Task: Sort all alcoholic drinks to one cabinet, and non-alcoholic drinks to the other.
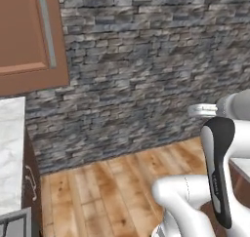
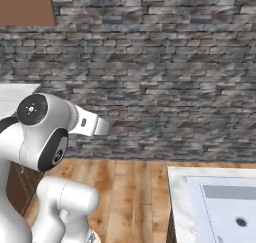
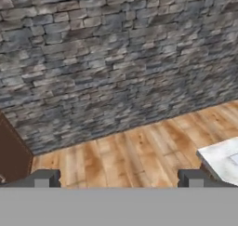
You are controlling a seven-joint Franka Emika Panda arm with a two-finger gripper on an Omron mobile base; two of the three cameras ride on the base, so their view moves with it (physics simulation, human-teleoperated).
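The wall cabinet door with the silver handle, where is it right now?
The cabinet door sits at the upper left of the left base view, against the stone wall, above the marble counter.

Even, shadowless rendered light; soft, low-resolution blur throughout.

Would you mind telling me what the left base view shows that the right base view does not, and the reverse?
The left base view alone shows a wall cabinet door with its long silver handle, and a marble counter at the left edge. The right base view alone shows a white counter at the lower right with a pale inset panel, plus just a brown corner of cabinet at the top left. Both share the grey stone wall, the wooden floor and the robot's white arm.
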